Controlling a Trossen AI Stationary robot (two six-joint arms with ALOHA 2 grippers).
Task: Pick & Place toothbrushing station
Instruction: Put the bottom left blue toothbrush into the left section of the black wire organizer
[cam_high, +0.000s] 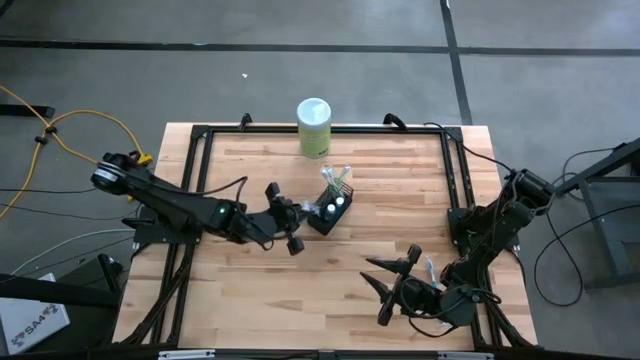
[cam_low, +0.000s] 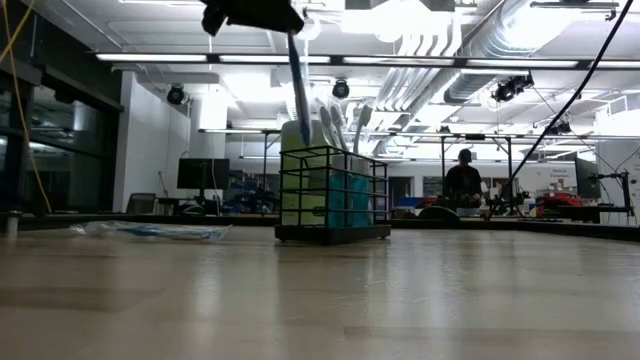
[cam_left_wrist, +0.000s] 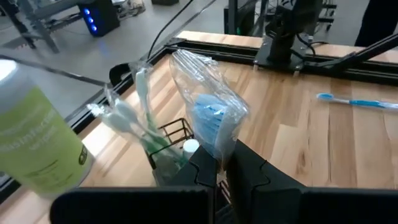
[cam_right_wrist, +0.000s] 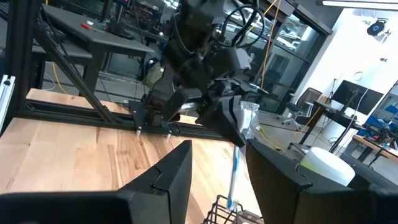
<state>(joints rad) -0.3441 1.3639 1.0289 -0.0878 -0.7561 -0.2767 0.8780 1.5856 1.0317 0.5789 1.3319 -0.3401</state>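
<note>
My left gripper (cam_high: 296, 222) is up over the middle of the table (cam_high: 250, 300), right beside the holder (cam_high: 331, 212), and it's clamped tight on a wrapped toothbrush (cam_left_wrist: 211, 121). From the left wrist cam you can see the clear wrapper bunched above my fingers (cam_left_wrist: 249, 171) with the blue part of the brush inside it. In the low view that brush (cam_low: 298, 85) hangs almost straight down with its lower end dipping into the top of the holder (cam_low: 333, 195), so it's partly in but I haven't let go.

The holder itself is the little black wire box sitting upright on the wood, slightly back of centre, just in front of the green canister (cam_high: 314, 127) near the far edge. It already has a few white brushes (cam_high: 338, 177) sticking out of it, leaning toward the canister, and two white-capped tubes (cam_high: 334, 205) in the near end.

My right gripper (cam_high: 392, 276) is parked high above the front right of the table, well apart from the holder, fingers spread and holding nothing. One more brush (cam_high: 430, 270) lies flat on the table just beside that arm. Low view also catches a crinkly bag (cam_low: 150, 230) lying on the table off to the side of the holder
</note>
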